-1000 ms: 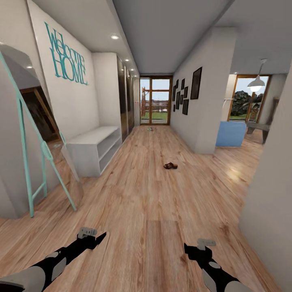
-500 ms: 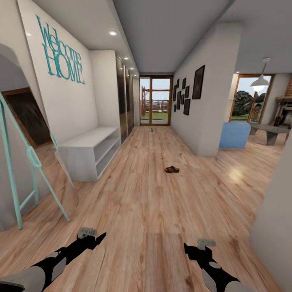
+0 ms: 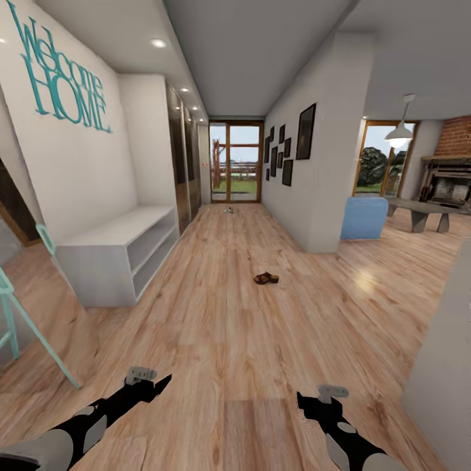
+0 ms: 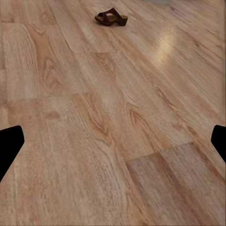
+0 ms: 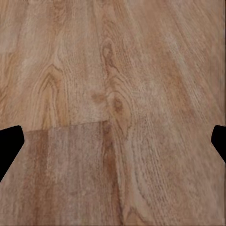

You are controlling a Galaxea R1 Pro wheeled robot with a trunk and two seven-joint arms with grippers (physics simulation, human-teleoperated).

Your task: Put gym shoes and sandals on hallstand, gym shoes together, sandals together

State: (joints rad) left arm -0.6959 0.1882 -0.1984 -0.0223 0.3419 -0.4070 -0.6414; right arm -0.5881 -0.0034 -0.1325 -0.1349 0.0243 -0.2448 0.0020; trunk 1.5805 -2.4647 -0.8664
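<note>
A dark-brown sandal (image 3: 266,278) lies on the wood-plank corridor floor (image 3: 222,340), mid-corridor and well ahead of both arms. The same sandal (image 4: 112,18) appears in the left wrist view; whether a second one lies against it I cannot tell. Far down the corridor, near the glass door, sits a small pale object (image 3: 228,210), too small to identify. My left gripper (image 3: 157,384) and right gripper (image 3: 306,401) hover low over bare floor, both open and holding nothing. The hallstand is partly in view.
A plain white two-shelf bench (image 3: 118,255) stands against the left wall. A teal-framed leaning mirror (image 3: 26,320) is at the near left. A wall corner (image 3: 320,216) and a blue armchair (image 3: 364,217) are on the right, with a near wall (image 3: 445,366) beside the right arm.
The whole view has shifted: the camera moved forward, so the bench and sandal sit closer and the mirror has slid off to the left. Both arms keep the same pose.
</note>
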